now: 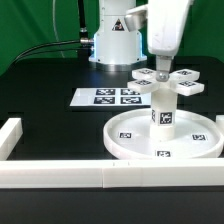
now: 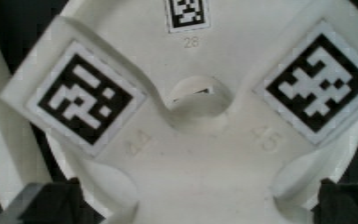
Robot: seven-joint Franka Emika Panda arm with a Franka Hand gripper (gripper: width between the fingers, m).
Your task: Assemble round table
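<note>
Sitting flat atop the upright thick short cylinder (image 1: 163,108) in the rimmed disc's (image 1: 165,141) hub, the cross-shaped piece (image 1: 167,79) lies directly beneath the pincer (image 1: 164,66), which is open.

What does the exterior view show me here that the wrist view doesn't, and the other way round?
Only the exterior view shows the thick cylinder standing upright at the centre of the large rimmed disc and the marker board. Only the wrist view shows the hole at the centre of the cross-shaped piece. Both show that cross-shaped piece and its tags; the exterior view shows the pincer pointing down above it.
</note>
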